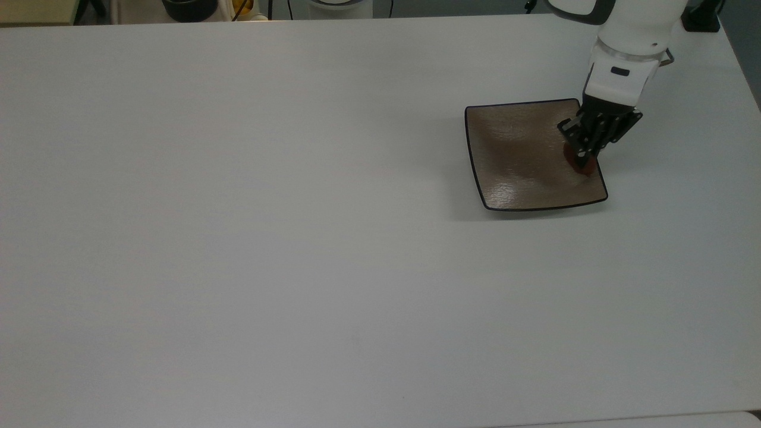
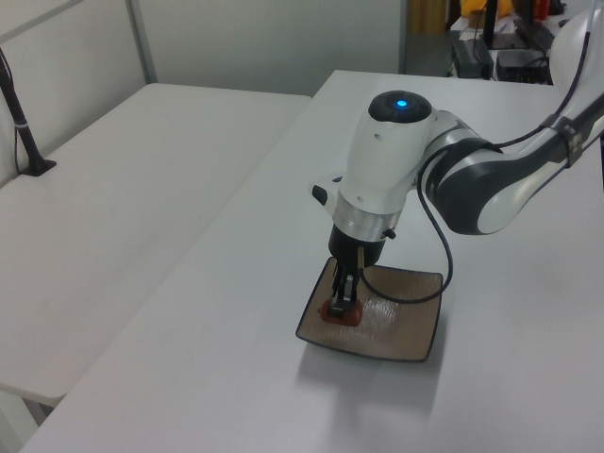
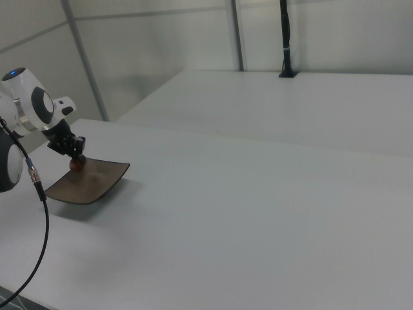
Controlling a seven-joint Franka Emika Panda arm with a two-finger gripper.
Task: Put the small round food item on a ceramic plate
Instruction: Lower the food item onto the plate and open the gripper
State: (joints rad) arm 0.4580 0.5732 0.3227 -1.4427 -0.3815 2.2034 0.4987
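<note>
One end effector (image 2: 345, 300) gripping food item (image 2: 341, 314).

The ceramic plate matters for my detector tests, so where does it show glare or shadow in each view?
Top view: the ceramic plate carries pale streaky sheen in its upper and lower parts, a dark smudge between, and a soft shadow on the table along the top view's left and lower edges. Left view: a bright glint beside the small round food item. Right view: a faint pale patch, shadow beneath.

We're in a lab or office workroom: big white tables (image 1: 297, 238), plain partition walls (image 3: 161, 45), a robot arm (image 2: 453, 179), and cluttered equipment desks (image 2: 500, 38) behind.
</note>
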